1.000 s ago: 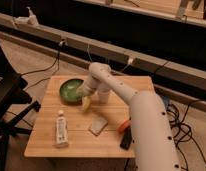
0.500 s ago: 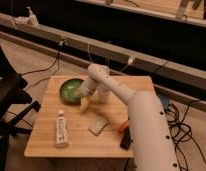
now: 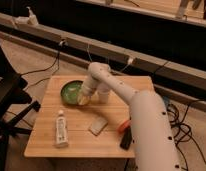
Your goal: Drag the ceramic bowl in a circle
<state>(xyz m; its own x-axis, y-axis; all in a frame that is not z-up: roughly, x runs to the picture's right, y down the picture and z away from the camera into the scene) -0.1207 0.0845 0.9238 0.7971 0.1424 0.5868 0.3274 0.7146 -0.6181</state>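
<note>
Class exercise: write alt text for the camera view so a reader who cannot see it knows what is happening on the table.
A white robot arm reaches across a wooden table, its gripper at the near right rim of a green ceramic bowl. A white tube, a pale flat packet, an orange item and a black item lie nearer the front edge.

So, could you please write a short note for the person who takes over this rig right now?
Gripper: at the bowl's near-right rim, arm reaching over the table from the right. Whether it grips the rim does not show.
Bowl: green, upright, on the table's far-left part.
Also on the table: a white tube near the front left, a small pale pad in the middle, an orange and a black thing at the right edge beside the arm.
Done: gripper is at the bowl.
Left: how much of the circle remains cannot be judged; keep the path away from the tube and pad.
</note>
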